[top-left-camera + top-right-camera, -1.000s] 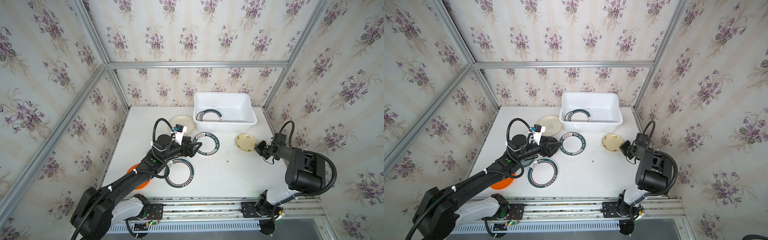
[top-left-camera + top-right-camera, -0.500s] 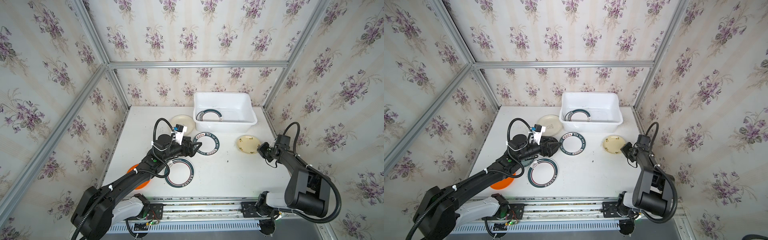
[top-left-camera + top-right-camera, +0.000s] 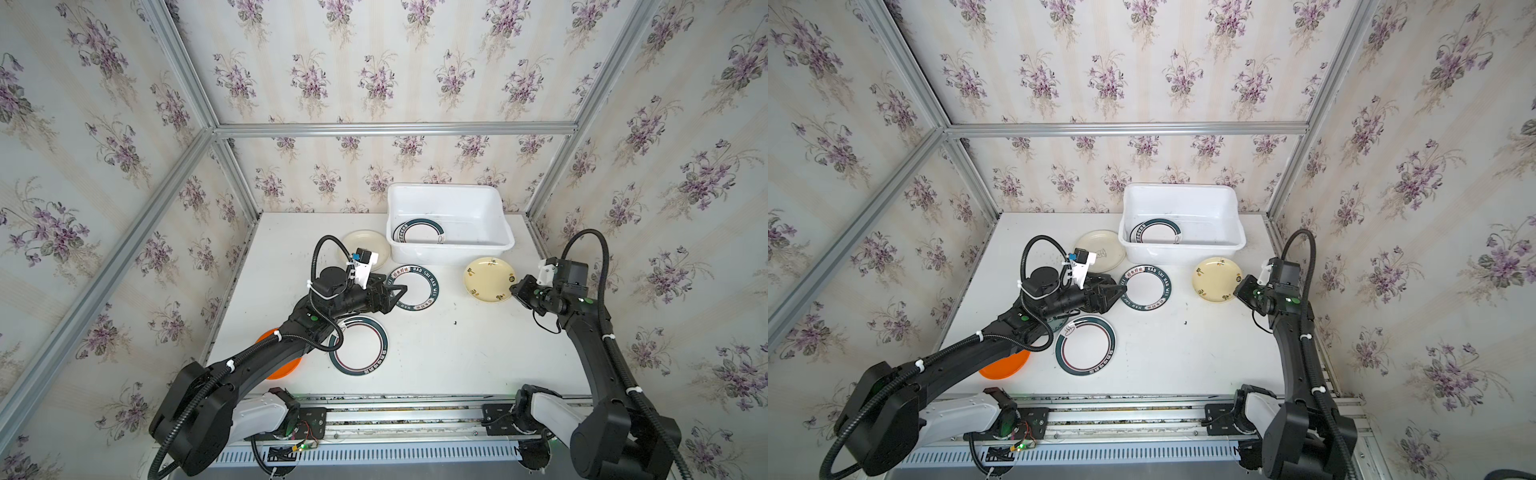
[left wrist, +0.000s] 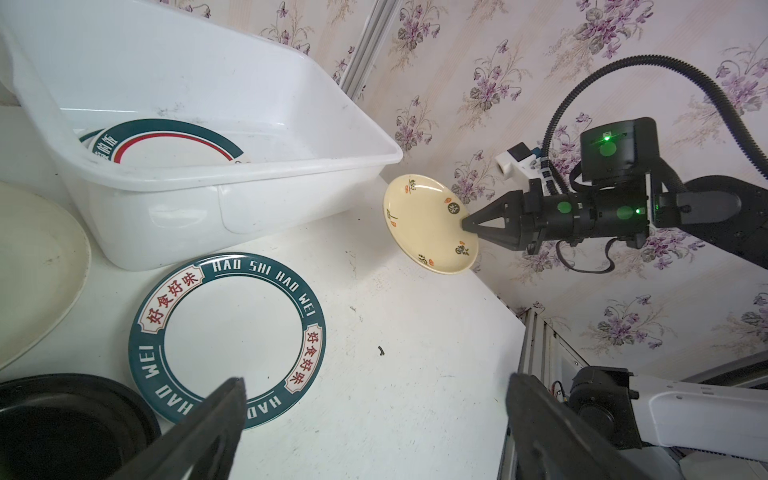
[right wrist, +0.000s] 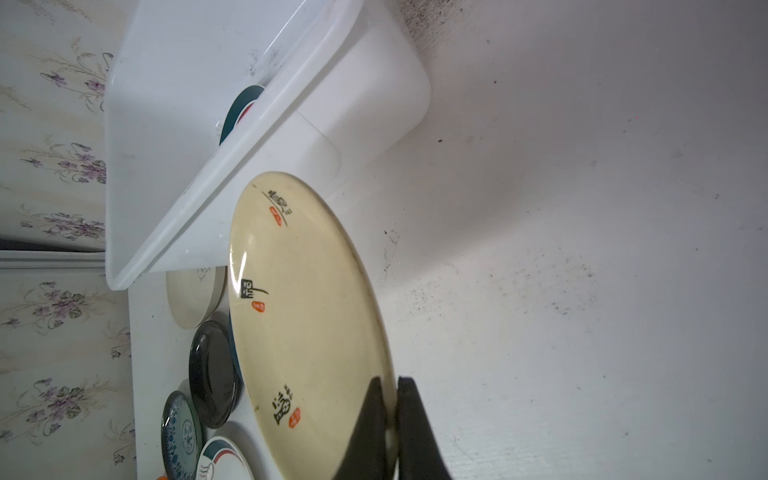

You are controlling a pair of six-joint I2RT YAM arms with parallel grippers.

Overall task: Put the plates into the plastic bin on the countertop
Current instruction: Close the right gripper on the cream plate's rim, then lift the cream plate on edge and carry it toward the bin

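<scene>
pinches the near rim of the pale yellow plate in the closed right gripper. has unfolded and raised the right arm behind it over the last second. tips the plate up on the claw's side; possibly still touches the countertop at the far edge, hard to tell. leaves the plastic bin just beyond the fingertips, so probably lift and carry next. keeps the left gripper wide open, empty, above the lettered plate.

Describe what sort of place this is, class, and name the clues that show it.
Likely a robot test booth, not a real kitchen: a left arm and right arm mounted on a rail, metal frame bars framing flowered wallpaper, plates beside a plastic bin.
</scene>
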